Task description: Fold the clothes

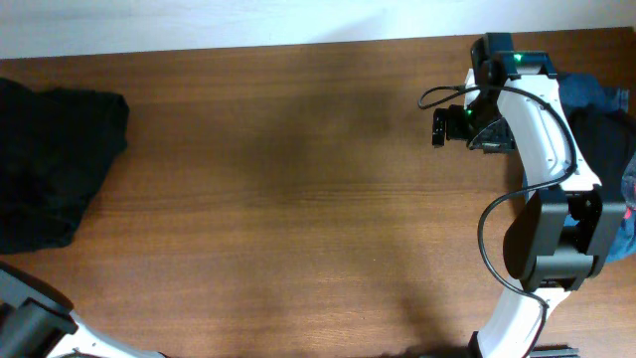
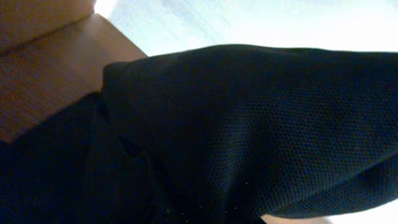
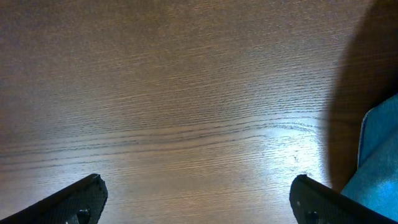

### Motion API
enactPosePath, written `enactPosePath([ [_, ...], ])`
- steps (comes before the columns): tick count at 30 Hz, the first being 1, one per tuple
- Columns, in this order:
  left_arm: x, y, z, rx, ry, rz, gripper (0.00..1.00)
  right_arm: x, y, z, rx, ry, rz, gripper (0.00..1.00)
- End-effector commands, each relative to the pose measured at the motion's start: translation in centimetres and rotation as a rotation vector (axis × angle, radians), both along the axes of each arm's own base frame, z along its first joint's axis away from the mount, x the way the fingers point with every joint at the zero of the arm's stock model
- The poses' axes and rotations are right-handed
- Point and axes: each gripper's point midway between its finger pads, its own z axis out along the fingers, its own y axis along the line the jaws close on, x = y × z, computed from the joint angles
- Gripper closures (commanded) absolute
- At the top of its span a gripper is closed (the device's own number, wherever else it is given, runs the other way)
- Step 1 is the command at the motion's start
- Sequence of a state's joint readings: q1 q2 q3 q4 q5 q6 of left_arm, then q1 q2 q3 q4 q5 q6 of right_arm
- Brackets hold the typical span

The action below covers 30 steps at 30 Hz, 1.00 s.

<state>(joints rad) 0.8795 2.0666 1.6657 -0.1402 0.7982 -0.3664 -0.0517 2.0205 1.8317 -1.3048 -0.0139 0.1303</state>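
- Folding seems under way; black clothes [image 1: 50, 159] lie folded on the desk [image 1: 298, 199]
- Right pincer [image 3: 198, 183] gapes wide, empty; left pincer unseen, but likely holds black cloth
- Next likely calls for laying down the held cloth and letting go

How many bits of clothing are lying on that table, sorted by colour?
Black: 2, the folded one at the left and the right patch at the table's right edge.
Blue: 1, the denim, partly hidden.
Total: 3
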Motion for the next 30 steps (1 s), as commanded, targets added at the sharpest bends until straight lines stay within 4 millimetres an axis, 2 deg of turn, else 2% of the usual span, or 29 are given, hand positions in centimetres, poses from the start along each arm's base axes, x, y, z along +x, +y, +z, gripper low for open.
enactPosePath([
  [1, -0.9, 1.4, 1.7, -0.200, -0.018, 0.117, 1.00, 0.4, -0.4, 1.9, -0.022, -0.057, 0.000, 0.01],
  [4, -2.9, 2.6, -1.6, -0.289, 0.121, 0.270, 1.00, 0.4, -0.4, 1.9, -0.022, -0.057, -0.001, 0.01],
  [7, -4.4, 3.0, -3.9, -0.311, 0.227, 0.364, 1.00, 0.4, -0.4, 1.9, -0.022, -0.057, -0.001, 0.01],
  [10, -5.3, 3.2, -4.8, -0.325, 0.275, 0.403, 1.00, 0.4, -0.4, 1.9, -0.022, -0.057, -0.001, 0.01],
  [15, -6.6, 4.0, -5.3, -0.317, 0.296, 0.423, 0.99, 0.4, -0.4, 1.9, -0.022, -0.057, -0.001, 0.01],
  [16, -6.9, 4.1, -5.4, -0.301, 0.305, 0.415, 0.95, 0.4, -0.4, 1.9, -0.022, -0.057, -0.001, 0.01],
  [17, -7.2, 4.2, -5.5, -0.292, 0.312, 0.410, 0.79, 0.4, -0.4, 1.9, -0.022, -0.057, -0.001, 0.01],
  [20, -8.1, 4.4, -5.9, -0.287, 0.334, 0.406, 0.21, 0.4, -0.4, 1.9, -0.022, -0.057, -0.001, 0.01],
  [21, -8.4, 4.5, -5.9, -0.284, 0.333, 0.398, 0.16, 0.4, -0.4, 1.9, -0.022, -0.057, 0.000, 0.01],
  [23, -8.8, 4.5, -5.9, -0.304, 0.326, 0.390, 0.13, 0.4, -0.4, 1.9, -0.022, -0.057, -0.001, 0.01],
  [25, -8.9, 4.5, -5.6, -0.322, 0.306, 0.372, 0.03, 0.4, -0.4, 1.9, -0.022, -0.057, -0.001, 0.01],
  [28, -9.0, 4.3, -4.7, -0.329, 0.279, 0.353, 0.01, 0.4, -0.4, 1.9, -0.022, -0.057, 0.000, 0.01],
  [30, -9.1, 4.2, -3.3, -0.302, 0.262, 0.348, 0.01, 0.4, -0.4, 1.9, -0.022, -0.057, -0.001, 0.01],
])
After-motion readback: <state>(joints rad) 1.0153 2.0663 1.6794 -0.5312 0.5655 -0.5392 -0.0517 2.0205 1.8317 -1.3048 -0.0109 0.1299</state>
